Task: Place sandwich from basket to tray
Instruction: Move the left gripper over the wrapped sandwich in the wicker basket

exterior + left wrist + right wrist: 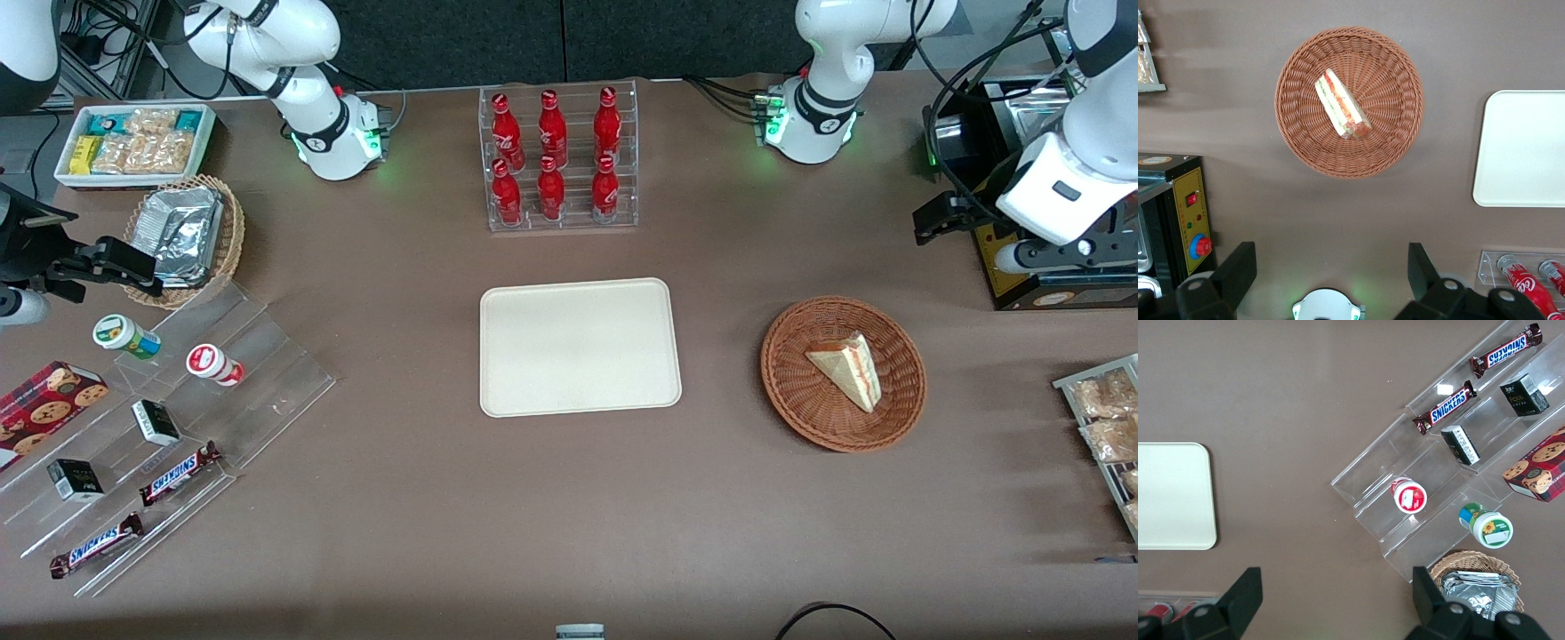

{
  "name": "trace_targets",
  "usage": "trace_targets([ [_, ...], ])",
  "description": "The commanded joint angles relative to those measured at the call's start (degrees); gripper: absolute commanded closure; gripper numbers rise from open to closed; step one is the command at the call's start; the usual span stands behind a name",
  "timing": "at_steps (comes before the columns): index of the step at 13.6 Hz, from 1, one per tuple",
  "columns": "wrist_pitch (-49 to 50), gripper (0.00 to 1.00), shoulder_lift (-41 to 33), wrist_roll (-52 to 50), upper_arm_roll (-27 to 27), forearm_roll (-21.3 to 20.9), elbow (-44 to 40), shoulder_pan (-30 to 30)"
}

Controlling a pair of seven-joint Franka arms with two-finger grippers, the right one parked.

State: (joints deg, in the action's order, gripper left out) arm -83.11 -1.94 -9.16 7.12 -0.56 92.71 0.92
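Hand: the left arm's hand [1326, 270] hangs high over the bare brown surface [444, 498], released, fingers spread wide and empty; in the front view it sits toward the working arm's end of the table, farther from the front camera than the basket.
Sandwich: the sandwich [846, 366] lies flat in the basket [800, 400], near the middle, untouched.
Key relation: the wedge lies nearer the front camera than the hand, well apart from it and lower. Its long axis runs diagonally across the basket, filling stripe [1346, 112] along one long edge. Judgement: the fingers need turning to close across the short width of the wedge.
Tray: the tray [580, 347] is bare, well apart from the basket toward the table's middle, same surface.
Obstructions: none between basket and tray. The basket rim is low.
Surroundings: bottle rack [557, 160] stands farther from the front camera than the tray; a black control box [1178, 220] sits near the hand; both appear clear of the path.
Progress: approach not yet begun.
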Motion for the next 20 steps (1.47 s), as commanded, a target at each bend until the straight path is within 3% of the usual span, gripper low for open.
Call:
trace_targets([
  [1,0.5,0.00,-0.1,1.2,0.3,-0.7,-0.5,0.4],
  [4,-2.0,0.00,0.4,0.3,0.3,-0.9,1.8,0.4],
  [8,-15.8,0.00,-2.1,-9.0,0.2,-0.8,14.4,0.4],
  [10,-17.9,0.00,-0.6,-17.1,0.2,-1.1,15.4,0.4],
  [14,-25.4,0.00,0.4,-23.5,-0.4,-1.2,20.6,0.5],
  [20,-33.7,0.00,6.1,-26.3,-1.6,-1.2,24.2,0.5],
])
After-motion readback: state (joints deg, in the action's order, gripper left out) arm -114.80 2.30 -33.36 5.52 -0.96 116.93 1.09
